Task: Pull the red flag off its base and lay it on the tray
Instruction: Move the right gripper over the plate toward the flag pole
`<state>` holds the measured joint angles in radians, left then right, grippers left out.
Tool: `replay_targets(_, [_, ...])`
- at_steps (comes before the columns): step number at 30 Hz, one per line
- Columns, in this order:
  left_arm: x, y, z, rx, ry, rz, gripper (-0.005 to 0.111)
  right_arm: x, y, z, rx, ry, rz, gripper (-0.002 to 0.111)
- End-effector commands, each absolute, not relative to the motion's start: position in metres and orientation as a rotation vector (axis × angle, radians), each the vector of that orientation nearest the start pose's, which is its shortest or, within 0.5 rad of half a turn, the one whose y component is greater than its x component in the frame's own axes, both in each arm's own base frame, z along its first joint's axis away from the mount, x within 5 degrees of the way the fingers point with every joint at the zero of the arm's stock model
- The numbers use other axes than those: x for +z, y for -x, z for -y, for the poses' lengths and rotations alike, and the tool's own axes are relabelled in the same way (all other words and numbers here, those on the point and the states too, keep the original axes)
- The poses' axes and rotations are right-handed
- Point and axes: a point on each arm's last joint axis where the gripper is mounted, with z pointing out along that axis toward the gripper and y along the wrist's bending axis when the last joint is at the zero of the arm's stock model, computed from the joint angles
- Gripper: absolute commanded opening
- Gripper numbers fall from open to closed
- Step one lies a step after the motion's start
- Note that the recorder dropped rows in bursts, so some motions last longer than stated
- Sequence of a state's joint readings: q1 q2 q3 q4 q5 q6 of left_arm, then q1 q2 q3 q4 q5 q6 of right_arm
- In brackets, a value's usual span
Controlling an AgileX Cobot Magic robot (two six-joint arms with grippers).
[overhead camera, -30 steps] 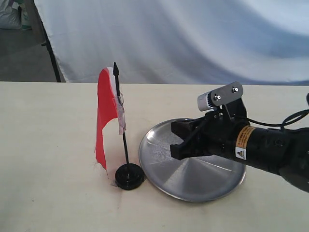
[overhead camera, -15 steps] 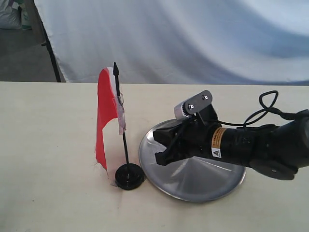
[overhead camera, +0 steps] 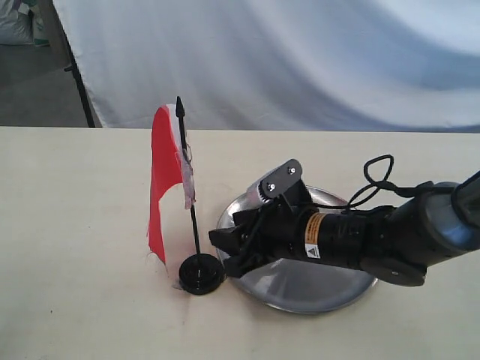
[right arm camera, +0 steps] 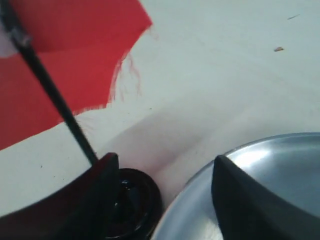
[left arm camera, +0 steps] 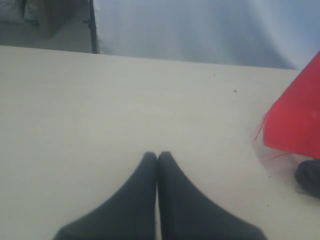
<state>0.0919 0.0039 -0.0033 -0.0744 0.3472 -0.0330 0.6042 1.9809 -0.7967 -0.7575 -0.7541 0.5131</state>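
The red flag stands upright on its thin black stick, planted in the round black base left of the silver tray. My right gripper is open, low over the tray's left rim, its tips just right of the base and stick, touching neither. In the right wrist view the flag, stick, base and tray show beyond the open gripper. My left gripper is shut and empty over bare table, with the flag and base off to one side.
A pale tabletop carries everything. A white cloth backdrop hangs behind the far edge, with a dark stand leg at the back left. The right arm lies across the tray.
My right gripper has travelled left and downward across the tray, from its middle to its left rim, close to the base. The flag has stayed put.
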Motion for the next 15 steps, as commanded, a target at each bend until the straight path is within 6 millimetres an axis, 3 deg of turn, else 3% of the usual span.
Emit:
replay_targets(1, [0.182, -0.053, -0.003, -0.034, 0.165, -1.820, 0.000, 0.113, -0.252, -0.251, 0.804, 1.158, -1.738, 0.056])
replay_targets(7, [0.182, -0.053, -0.003, -0.034, 0.165, -1.820, 0.000, 0.113, -0.241, -0.262, 0.780, 1.256, -1.665, 0.057])
replay_targets(13, [0.182, -0.053, -0.003, -0.034, 0.165, -1.820, 0.000, 0.121, -0.255, -0.266, 0.764, 1.125, -1.683, 0.057])
replay_targets(15, [0.182, -0.053, -0.003, -0.034, 0.165, -1.820, 0.000, 0.122, -0.260, -0.270, 0.778, 1.103, -1.689, 0.048])
